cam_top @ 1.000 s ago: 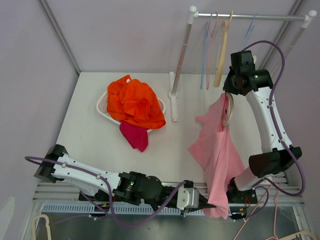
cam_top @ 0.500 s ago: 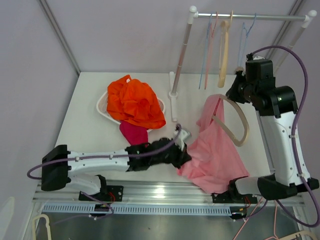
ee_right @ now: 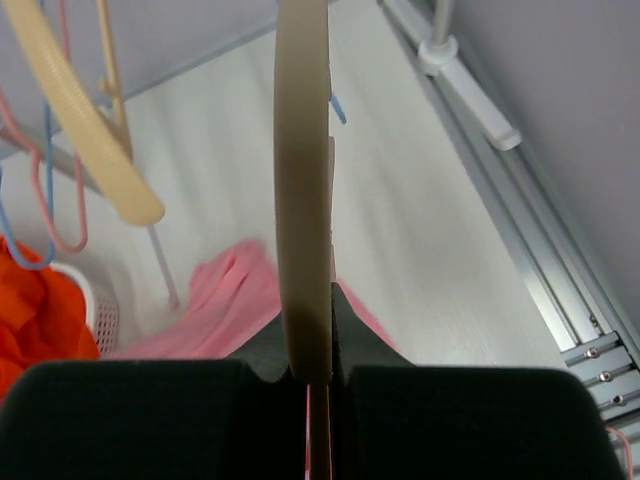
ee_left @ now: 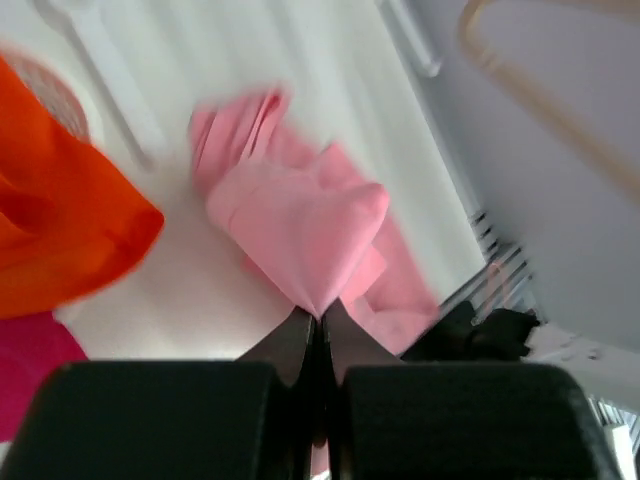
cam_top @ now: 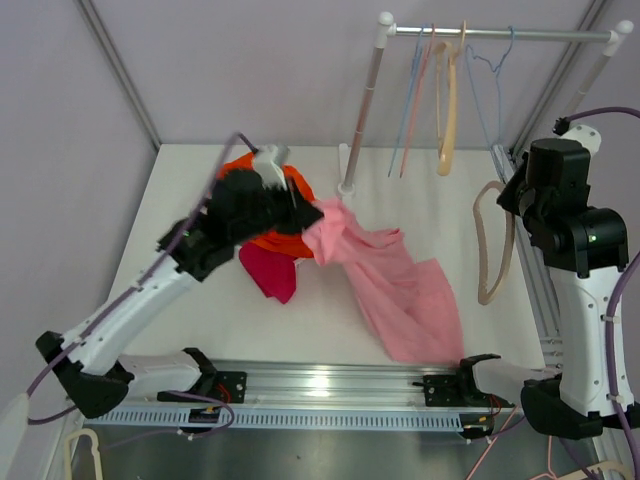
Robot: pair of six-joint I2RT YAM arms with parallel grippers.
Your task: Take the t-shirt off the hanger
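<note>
Pale lilac walls close in a white table (cam_top: 420,200), with an aluminium rail (cam_top: 330,380) running along its near edge. At the far right stands a clothes rack (cam_top: 500,33), where a cream hanger (cam_top: 445,110) hangs among thin blue and pink ones. I can make out no lettering on anything at this size.

On my left wrist feed the left gripper (ee_left: 320,318) is clenched on a pinched fold of the pink t-shirt (ee_left: 300,230), held just beside the orange garment (ee_left: 60,230). That garment is heaped in a white basket (ee_right: 102,312), and a magenta cloth (cam_top: 270,270) lies on the table in front of it. From the overhead view the t-shirt trails from that grip down across the table, its far end spread flat near the front rail.

The right gripper (ee_right: 318,372) is clamped on the beige hanger (ee_right: 303,200). It dangles bare over the table's right edge, well apart from the shirt.
</note>
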